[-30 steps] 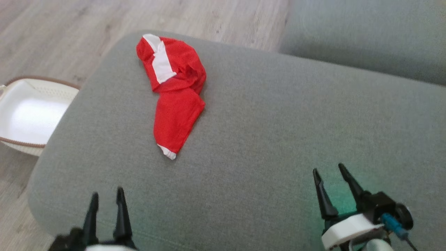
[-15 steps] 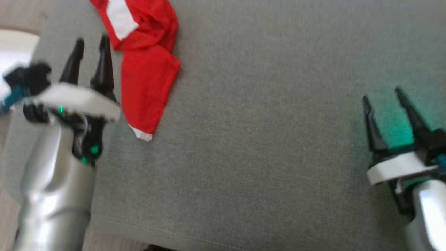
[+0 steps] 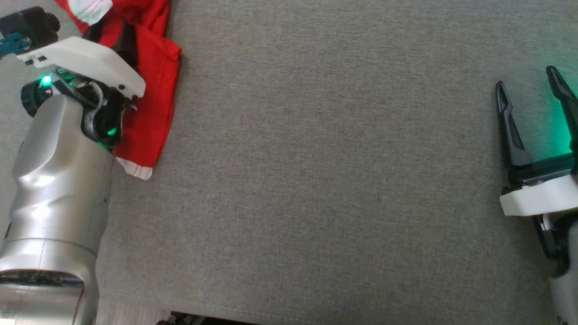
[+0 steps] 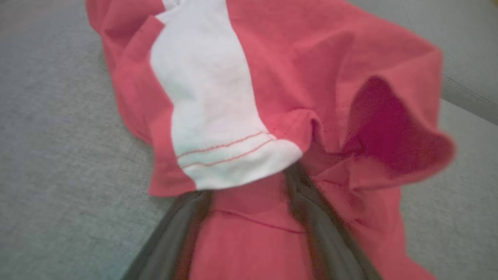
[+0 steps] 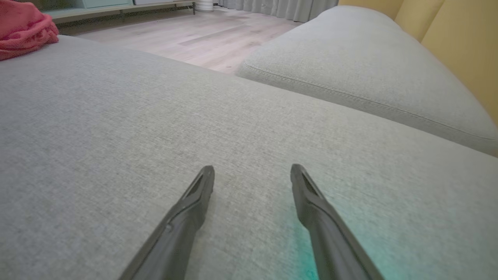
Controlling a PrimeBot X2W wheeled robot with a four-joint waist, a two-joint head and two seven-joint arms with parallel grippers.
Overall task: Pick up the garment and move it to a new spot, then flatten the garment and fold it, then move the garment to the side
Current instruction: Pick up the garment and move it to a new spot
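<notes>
The garment (image 3: 156,85), red with white panels, lies crumpled on the grey sofa cushion (image 3: 325,180) at the top left of the head view. My left gripper (image 3: 108,34) has reached into it from the near side. In the left wrist view the garment (image 4: 272,77) is very close. My left gripper (image 4: 249,186) is open, red cloth lies between its two fingers (image 4: 315,229), and their tips are hidden under a white hem fold. My right gripper (image 3: 528,83) hovers open over bare cushion far to the right, with nothing between its fingers (image 5: 253,171). A bit of the garment (image 5: 23,27) shows at that view's far left.
A second grey cushion (image 5: 369,74) lies beyond a seam on the right, with a yellow sofa backrest behind it. Wood floor (image 5: 175,35) lies past the cushion's far edge. The cushion's near edge (image 3: 271,318) runs along the bottom of the head view.
The head camera has tipped down and closer. My left arm has gone forward to the garment and its fingers have slid into the cloth. Both grippers stay open.
</notes>
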